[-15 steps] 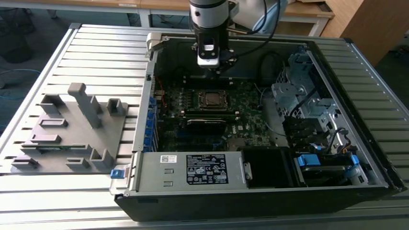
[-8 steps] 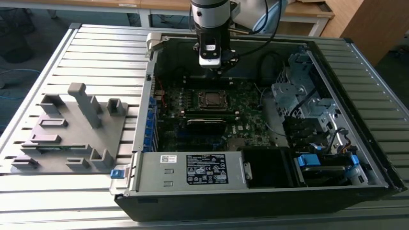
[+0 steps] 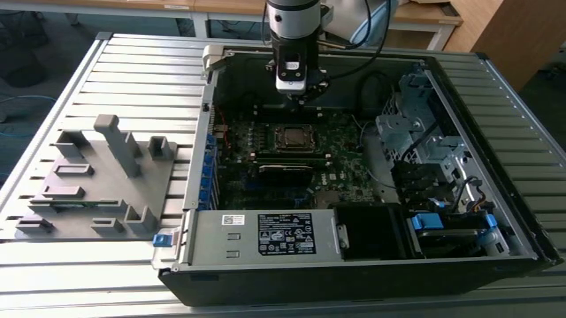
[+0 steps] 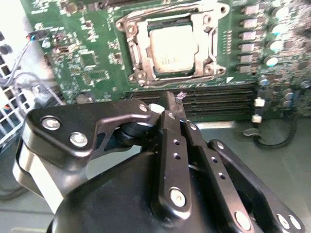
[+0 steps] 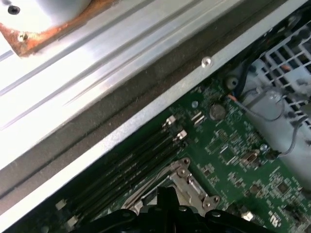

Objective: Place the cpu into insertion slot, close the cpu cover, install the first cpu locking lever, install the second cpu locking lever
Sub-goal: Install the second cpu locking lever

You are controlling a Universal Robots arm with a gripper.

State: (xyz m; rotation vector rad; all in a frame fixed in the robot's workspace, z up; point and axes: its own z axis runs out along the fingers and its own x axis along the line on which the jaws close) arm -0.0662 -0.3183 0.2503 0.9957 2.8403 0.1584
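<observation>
- Black gripper [image 4: 176, 103] linkage is closest to the lens in the second wrist view; its fingers [image 4: 171, 141] are pressed together and hold nothing that I can see.
- Beyond the fingertips lies the green motherboard [image 4: 87, 63], with the cpu [image 4: 170, 48] already sitting in the insertion slot [image 4: 137, 53]; its silvery-grey face is flat and level.
- Around the chip the cpu cover [image 4: 204, 29] appears to be lying down as a thin metal frame, so I judge that placing the chip and closing the cover are done.
- Thin levers at the edges of the socket are not clear enough for me to say if they are latched; I judge that the lever work is the step in hand.
- From the exterior view, the gripper [image 3: 301, 93] hangs inside the open computer case [image 3: 495, 245], above the board and just beyond the socket [image 3: 295, 138], not touching it.
- Such a lever needs a closed fingertip brought low beside the socket and a careful push, because the chip and the long memory slots [image 4: 218, 99] are very near.
</observation>
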